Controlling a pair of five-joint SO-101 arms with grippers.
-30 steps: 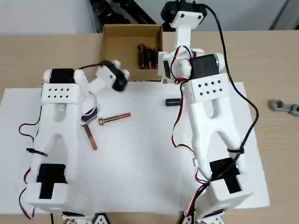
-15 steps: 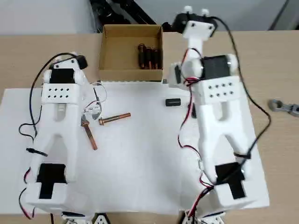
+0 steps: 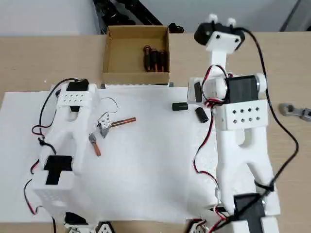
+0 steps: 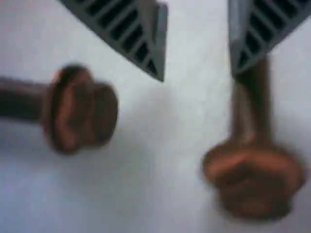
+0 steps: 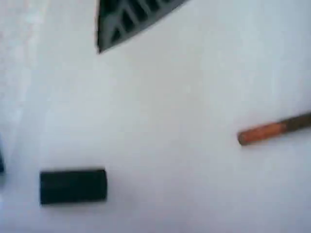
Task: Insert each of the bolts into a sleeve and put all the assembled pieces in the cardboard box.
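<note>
At the left of the white sheet (image 3: 146, 184) on the tabletop (image 3: 48, 53), the left hand (image 3: 103, 127) is seen released, low over the heads of 2 loose bolts, with nothing grasped. In the left wrist view, 1 jaw is over the shank of 1 bolt and the other is over bare sheet between the heads. The slanted bolt (image 3: 95, 145) lies at 7 o'clock from this hand, its long axis running 11 to 5, head nearest the hand. The level bolt (image 3: 121, 121) lies at 3 o'clock, its axis close to 9 to 3, head at the hand and tip toward the sleeves. At 12 o'clock, off the sheet, assembled pieces (image 3: 154, 58) are held in the cardboard box (image 3: 112, 53). Further right, 2 black sleeves lie, 1 with its axis 9 to 3 and 1 slanted. The right hand (image 3: 199, 103) is released too and empty, with the level sleeve just beside it at 9 o'clock. The level bolt is judged best taken by the nearer left hand, with the jaws closed across the shank, and a sleeve by the right.
</note>
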